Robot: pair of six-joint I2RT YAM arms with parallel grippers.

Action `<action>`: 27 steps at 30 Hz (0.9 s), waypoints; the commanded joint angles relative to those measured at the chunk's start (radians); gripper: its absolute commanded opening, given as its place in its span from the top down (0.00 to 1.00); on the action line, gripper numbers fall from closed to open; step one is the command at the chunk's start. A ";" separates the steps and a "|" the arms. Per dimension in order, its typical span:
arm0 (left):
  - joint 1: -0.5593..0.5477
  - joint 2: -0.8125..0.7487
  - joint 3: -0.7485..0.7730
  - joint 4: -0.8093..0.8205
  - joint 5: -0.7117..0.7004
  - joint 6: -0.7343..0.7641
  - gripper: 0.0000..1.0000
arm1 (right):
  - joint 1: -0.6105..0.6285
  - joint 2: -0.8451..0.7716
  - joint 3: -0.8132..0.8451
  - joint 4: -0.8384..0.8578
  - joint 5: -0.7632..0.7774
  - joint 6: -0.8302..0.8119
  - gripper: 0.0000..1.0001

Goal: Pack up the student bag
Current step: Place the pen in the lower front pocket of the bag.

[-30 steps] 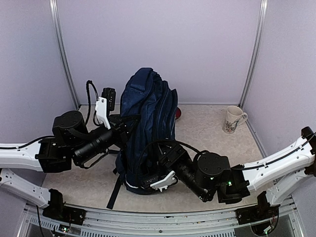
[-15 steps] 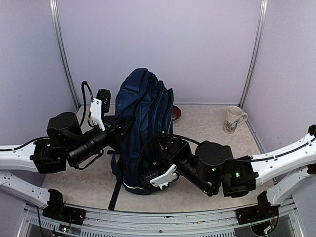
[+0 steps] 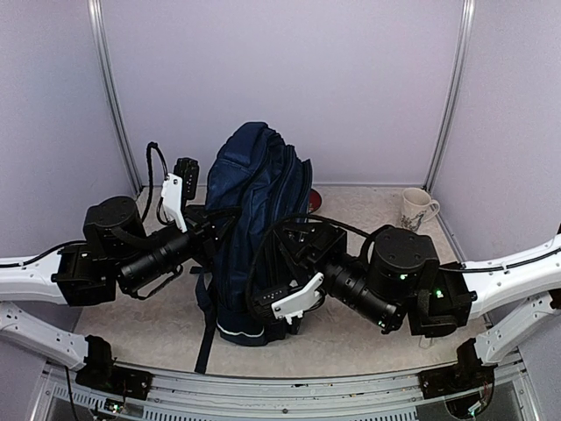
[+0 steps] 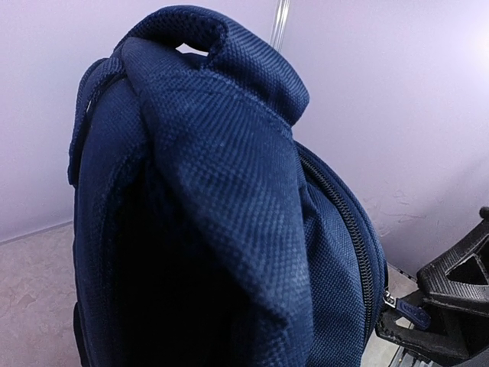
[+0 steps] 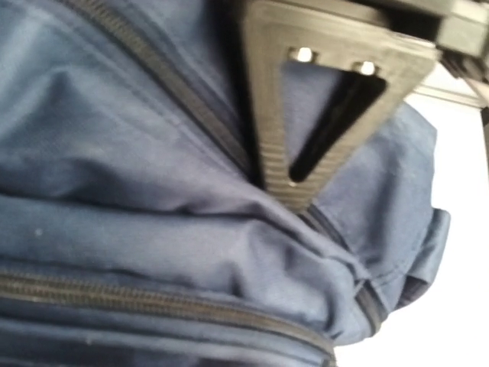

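Right arm has lifted and turned a little over the last second; student bag [image 3: 259, 202] now stands straighter, upright on the table [image 3: 368, 241], left of centre. Left gripper [image 3: 212, 234] is closed against the bag's left flank; any pinched fabric is hidden. Right gripper [image 3: 279, 303] sits at the lower front, one finger [image 5: 263, 115] on a zip line [image 5: 176, 99] — open or closed cannot be told.

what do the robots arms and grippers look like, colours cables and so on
Left arm and right arm: white outer links, bulky black cylindrical joints, black cables looping alongside. Small green lights glow on the right one. A white bracket sits by each wrist. Fingers are black hollow triangles with ribbed edges.
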 commanded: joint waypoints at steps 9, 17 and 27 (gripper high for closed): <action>0.005 -0.017 0.077 0.058 0.051 0.028 1.00 | -0.025 -0.018 0.053 -0.198 -0.105 0.179 0.95; 0.054 -0.023 0.086 -0.060 0.106 0.092 1.00 | -0.156 0.044 0.312 -0.321 -0.245 0.636 1.00; 0.084 -0.065 0.069 -0.140 0.289 0.232 1.00 | -0.546 0.116 0.622 -0.646 -0.710 1.279 1.00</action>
